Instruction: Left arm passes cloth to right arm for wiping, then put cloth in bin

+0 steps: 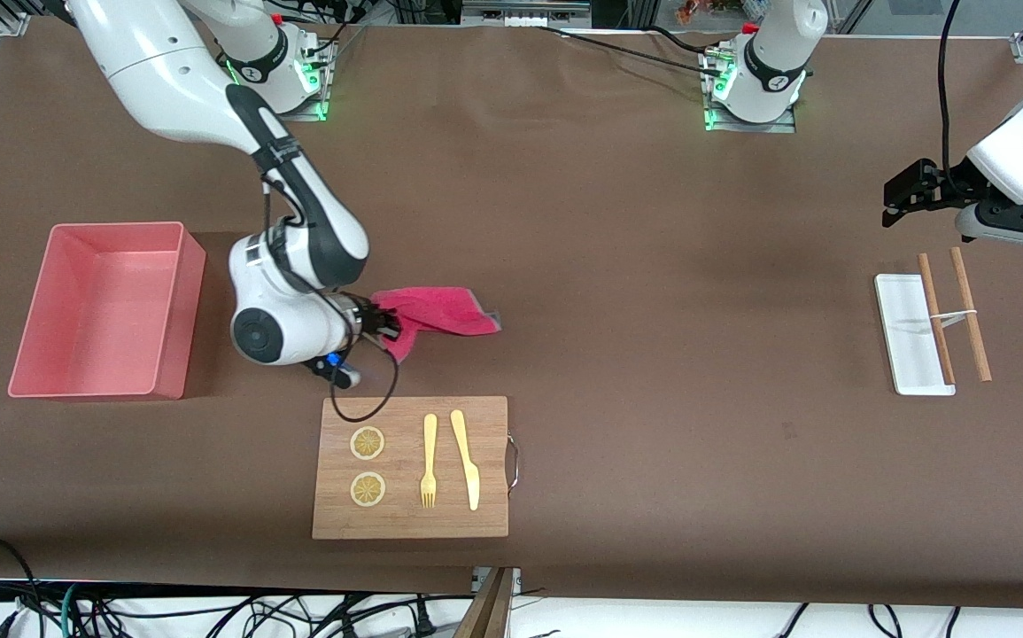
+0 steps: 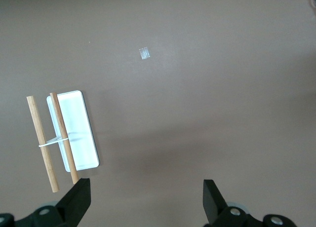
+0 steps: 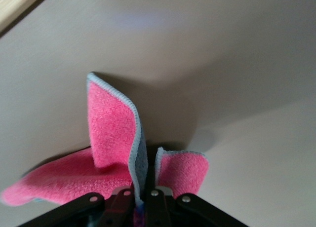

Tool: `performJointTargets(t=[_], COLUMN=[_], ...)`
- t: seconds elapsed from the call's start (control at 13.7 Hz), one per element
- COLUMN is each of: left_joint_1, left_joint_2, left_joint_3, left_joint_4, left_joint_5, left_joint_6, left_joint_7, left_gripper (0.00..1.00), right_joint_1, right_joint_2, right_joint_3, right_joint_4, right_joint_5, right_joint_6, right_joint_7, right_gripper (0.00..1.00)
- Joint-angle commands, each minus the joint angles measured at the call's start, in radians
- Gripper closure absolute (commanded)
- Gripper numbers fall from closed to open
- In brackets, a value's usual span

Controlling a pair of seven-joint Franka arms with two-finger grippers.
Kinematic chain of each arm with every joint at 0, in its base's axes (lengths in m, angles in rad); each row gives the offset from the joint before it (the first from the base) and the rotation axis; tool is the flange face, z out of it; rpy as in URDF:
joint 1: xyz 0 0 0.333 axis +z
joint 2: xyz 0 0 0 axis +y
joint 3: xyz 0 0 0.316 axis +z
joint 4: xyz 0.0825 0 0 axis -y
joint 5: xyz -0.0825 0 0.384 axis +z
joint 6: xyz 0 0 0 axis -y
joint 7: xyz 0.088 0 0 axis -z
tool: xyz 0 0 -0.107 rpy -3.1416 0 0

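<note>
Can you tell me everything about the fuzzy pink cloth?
The cloth is small, fuzzy and magenta-pink, with a pale grey-blue edge and underside. It looks soft, like a towel. The right claw is shut on one bunched end, so the cloth folds upward there. The rest trails over the brown table, between the pink bin and the table's middle, farther from the front camera than the wooden board.

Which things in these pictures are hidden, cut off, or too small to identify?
- Front view: the right gripper, shut on the cloth, is mostly covered by its own wrist.
- Front view: whether the cloth touches the table cannot be told.
- Left wrist view: a tiny pale speck on the table is too small to identify.
- Left wrist view: the open left gripper is cut off by the picture edge.
</note>
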Motion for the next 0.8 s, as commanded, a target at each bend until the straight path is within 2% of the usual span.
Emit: performJointTargets(t=[0.0, 0.15, 0.36, 0.66, 0.73], left_joint_1=[-0.007, -0.007, -0.008, -0.008, -0.010], left_joint_2=[-0.007, -0.007, -0.007, -0.008, -0.008], left_joint_3=[0.007, 0.007, 0.007, 0.005, 0.005], left_joint_4=[0.002, 0.002, 0.002, 0.002, 0.001], left_joint_5=[0.002, 0.002, 0.002, 0.002, 0.002], left_joint_6=[-0.012, -0.012, -0.012, -0.015, -0.015], left_joint_7=[0.016, 0.016, 0.016, 0.015, 0.015], left_gripper=[0.00, 0.00, 0.00, 0.00, 0.00], right_joint_1=[-0.004, -0.004, -0.009, -0.019, -0.024], right_joint_2=[-0.030, -0.036, -0.044, -0.060, -0.088], right_joint_3=[-0.065, -0.125, -0.177, -0.274, -0.280], right_joint_4=[-0.004, -0.004, -0.004, 0.000, 0.005], right_joint_5=[-0.029, -0.035, -0.094, -0.095, -0.095], right_joint_6=[-0.072, -0.124, -0.166, -0.199, -0.204], right_joint_7=[-0.142, -0.228, -0.347, -0.554, -0.590], right_gripper=[1.00, 1.00, 1.00, 1.00, 1.00])
